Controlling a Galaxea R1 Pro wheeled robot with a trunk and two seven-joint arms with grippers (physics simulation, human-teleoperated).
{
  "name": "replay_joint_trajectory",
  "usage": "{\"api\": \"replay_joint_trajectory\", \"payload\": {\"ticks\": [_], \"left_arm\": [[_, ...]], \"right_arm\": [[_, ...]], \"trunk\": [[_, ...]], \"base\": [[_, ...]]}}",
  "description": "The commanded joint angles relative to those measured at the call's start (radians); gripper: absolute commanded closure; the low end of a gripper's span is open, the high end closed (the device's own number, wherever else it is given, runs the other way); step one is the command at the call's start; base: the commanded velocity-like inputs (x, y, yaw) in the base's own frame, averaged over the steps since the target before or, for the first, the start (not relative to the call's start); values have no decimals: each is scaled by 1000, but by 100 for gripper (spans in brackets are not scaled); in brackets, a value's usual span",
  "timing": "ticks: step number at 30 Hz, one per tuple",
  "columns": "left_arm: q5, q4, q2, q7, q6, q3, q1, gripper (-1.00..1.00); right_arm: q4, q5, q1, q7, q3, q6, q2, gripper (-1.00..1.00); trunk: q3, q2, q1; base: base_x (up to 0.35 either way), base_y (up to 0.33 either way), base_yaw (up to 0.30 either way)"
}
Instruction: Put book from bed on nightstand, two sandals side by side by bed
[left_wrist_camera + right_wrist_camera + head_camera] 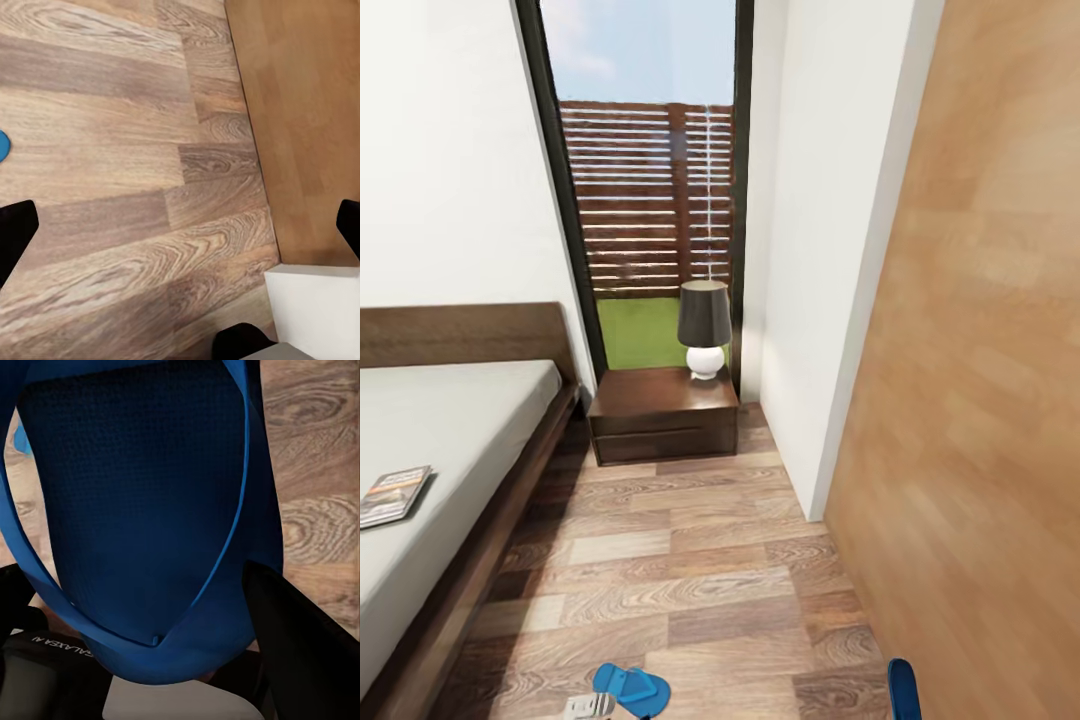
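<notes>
The book (395,495) lies flat on the pale mattress of the bed (470,420) at the head view's left. The dark nightstand (665,410) stands beside the headboard under the window. One blue sandal (630,688) lies on the floor near the bed's side. The other sandal (142,510) hangs in my right gripper (150,607), which is shut on it; its tip (903,690) shows at the head view's lower right. My left gripper (180,232) hangs open over bare floor, with a sliver of blue sandal (2,145) at the picture's edge.
A lamp (705,330) with a dark shade and white base takes up the nightstand's right half. A white wall corner (820,400) and a wood panel wall (980,400) bound the floor strip (690,560) on the right.
</notes>
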Motion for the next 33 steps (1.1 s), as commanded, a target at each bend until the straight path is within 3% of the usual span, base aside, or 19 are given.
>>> {"api": "replay_joint_trajectory", "payload": {"ticks": [1,9,19,33], "left_arm": [[9,0,0,-4,10,2,0,-100],[9,0,0,-4,10,0,0,-100],[9,0,0,-4,10,0,0,-100],[9,0,0,-4,10,-1,0,-100]], "right_arm": [[0,-11,-1,1,6,4,-1,100],[0,-11,-1,1,6,4,-1,100],[0,-11,-1,1,6,4,-1,100],[0,-11,-1,0,6,4,-1,100]], "trunk": [[-1,0,0],[-1,0,0],[-1,0,0],[-1,0,0]], "base": [[193,-8,0],[74,-2,0],[261,0,8],[50,0,256]]}}
